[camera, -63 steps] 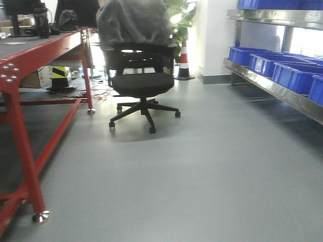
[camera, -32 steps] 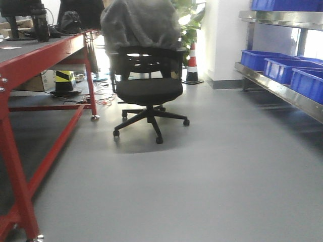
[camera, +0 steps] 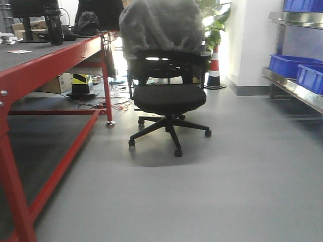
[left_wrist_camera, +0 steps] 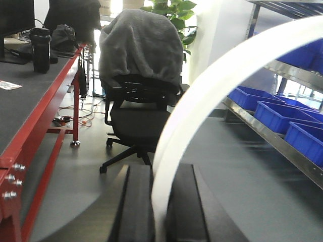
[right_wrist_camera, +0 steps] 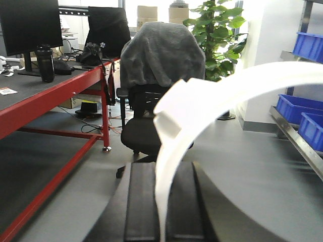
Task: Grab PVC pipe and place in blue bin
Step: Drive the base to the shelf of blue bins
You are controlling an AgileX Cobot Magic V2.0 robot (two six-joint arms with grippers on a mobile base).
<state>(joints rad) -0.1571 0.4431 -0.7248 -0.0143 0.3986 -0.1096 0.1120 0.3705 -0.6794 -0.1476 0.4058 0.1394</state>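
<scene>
A white curved PVC pipe [left_wrist_camera: 202, 96] arcs up to the right out of my left gripper [left_wrist_camera: 160, 170], whose two black fingers [left_wrist_camera: 139, 201] are shut on its lower end. Another white curved PVC pipe [right_wrist_camera: 202, 101], with a stepped collar near its top, is clamped the same way in my right gripper [right_wrist_camera: 162, 167]. Blue bins [camera: 292, 64] sit on a steel shelf along the right wall and also show as blue bins [left_wrist_camera: 275, 113] in the left wrist view and blue bins [right_wrist_camera: 295, 108] in the right wrist view. Neither gripper appears in the front view.
A black office chair [camera: 169, 96] draped with a grey cloth stands straight ahead on the grey floor. A red-framed workbench [camera: 55, 55] runs along the left, with cables and a striped cone under it. A traffic cone [camera: 215, 68] and a plant stand beyond the chair.
The front view has moved forward and swung left: the chair is larger and further right, the blue bins have slid toward the right edge, and the bench's near foot has left the frame.
</scene>
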